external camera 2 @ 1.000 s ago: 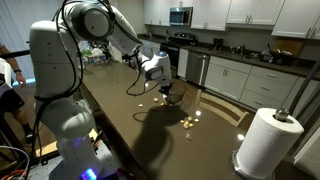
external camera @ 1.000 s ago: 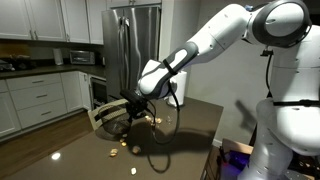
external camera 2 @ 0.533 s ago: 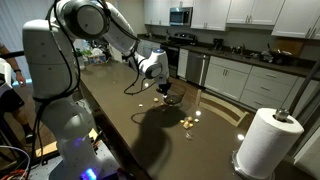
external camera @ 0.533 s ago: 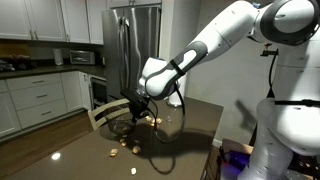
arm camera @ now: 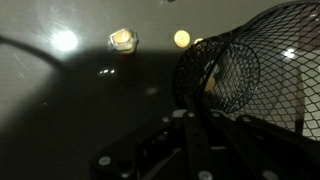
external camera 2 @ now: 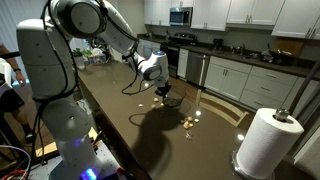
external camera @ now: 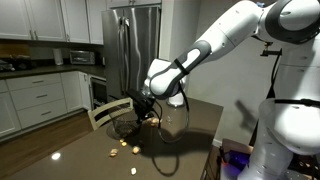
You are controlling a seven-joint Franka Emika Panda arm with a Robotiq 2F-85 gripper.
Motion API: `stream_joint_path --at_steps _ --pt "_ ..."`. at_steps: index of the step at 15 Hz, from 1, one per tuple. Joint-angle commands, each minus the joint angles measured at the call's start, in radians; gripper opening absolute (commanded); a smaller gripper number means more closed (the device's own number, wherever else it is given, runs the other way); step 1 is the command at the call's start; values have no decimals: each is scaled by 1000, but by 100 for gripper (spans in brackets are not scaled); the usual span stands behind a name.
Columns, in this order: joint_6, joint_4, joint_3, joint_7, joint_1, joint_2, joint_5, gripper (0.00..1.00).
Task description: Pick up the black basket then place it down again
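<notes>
Just above the table (external camera: pixel 85 160), the basket (arm camera: pixel 240 70) is held tilted, its rim clenched by the gripper (external camera: pixel 142 111); with so thin a hold, it could be slipped loose and dropped.

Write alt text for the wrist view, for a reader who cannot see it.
A round wire-mesh black basket fills the right side, tilted with its mouth toward the camera, its rim apparently pinched by the dark gripper at the bottom. Behind lies a dark glossy table with a small yellowish piece and bright light reflections.
</notes>
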Motion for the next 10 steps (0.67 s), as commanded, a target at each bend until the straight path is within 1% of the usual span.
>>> stream_joint_path --at_steps 1,5,10 --pt "26 -60 36 -16 -40 -35 70 4" --pt "56 -118 51 -26 -53 -60 140 4" --pt "65 -178 51 -12 -57 -105 162 4"
